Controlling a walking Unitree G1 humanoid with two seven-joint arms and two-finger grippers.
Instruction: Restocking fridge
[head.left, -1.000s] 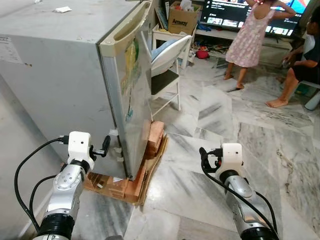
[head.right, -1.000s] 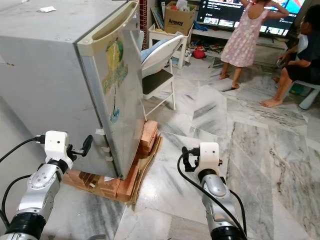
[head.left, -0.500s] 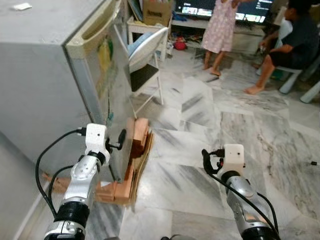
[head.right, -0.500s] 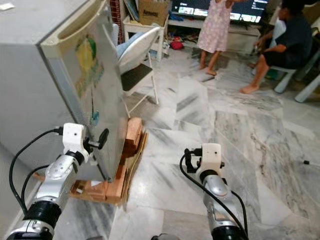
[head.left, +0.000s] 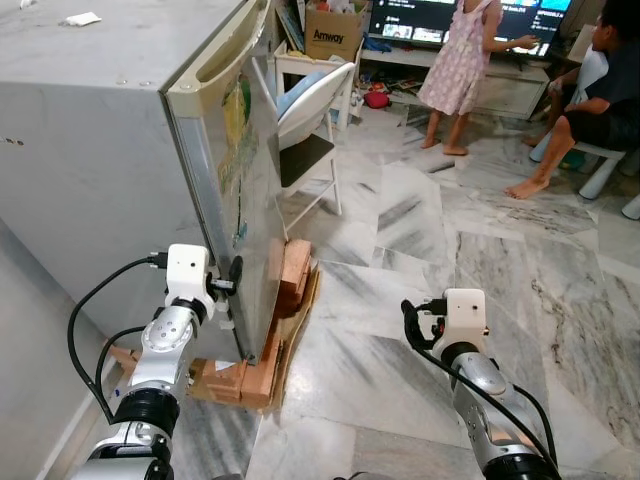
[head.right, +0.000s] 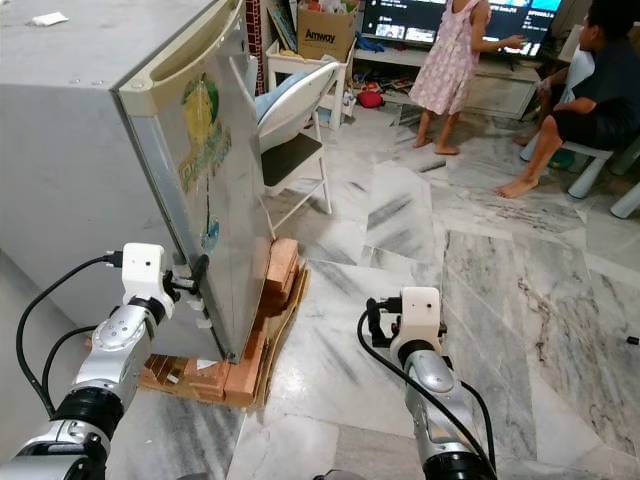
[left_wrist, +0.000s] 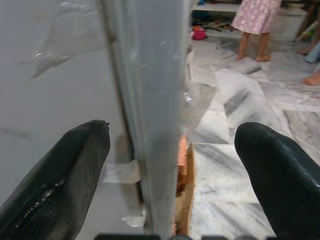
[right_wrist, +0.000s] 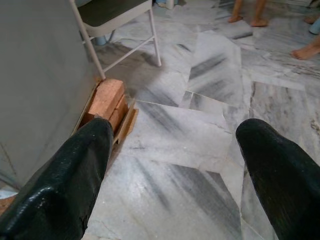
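Fingers of left gripper (left_wrist: 170, 155) spread astride fridge door (left_wrist: 150, 100) edge — right gripper (right_wrist: 175, 165) likewise spread.

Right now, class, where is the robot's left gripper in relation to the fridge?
The left gripper sits low at the fridge door edge, on the robot's left, its open fingers straddling that edge just above the bricks under the fridge.

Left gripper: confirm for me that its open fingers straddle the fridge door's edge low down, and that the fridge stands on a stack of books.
Not quite. The left gripper does straddle the edge of the fridge door, fingers open, but the fridge stands on bricks and cardboard, not books. The right eye view shows the reddish bricks under its base.
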